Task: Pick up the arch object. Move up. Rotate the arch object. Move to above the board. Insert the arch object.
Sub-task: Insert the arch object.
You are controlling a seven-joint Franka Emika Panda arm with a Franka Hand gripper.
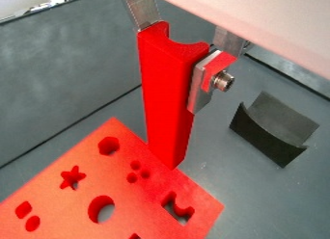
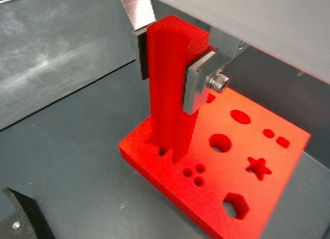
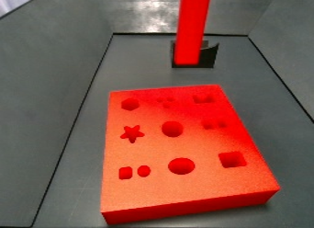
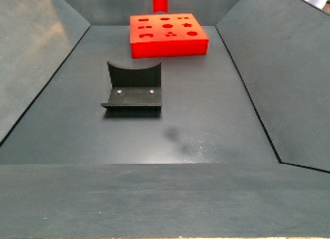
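Both wrist views: gripper point(image 1: 175, 55) clamps the tall matte bright-red arch object point(image 1: 165, 98), long axis vertical, hanging over the flat orange-red cut-out board point(image 2: 245, 175) edge.

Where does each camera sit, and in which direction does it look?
Wrist view: on the wrist, looking down along the held arch object between the gripper fingers, board below, fixture beside.
Wrist view: the opposite side of the gripper; same arch object, board.
Side view: beyond the board, facing the fixture; no gripper visible.
Side view: the far end, fixture nearest, board behind.
All share arch object and board.
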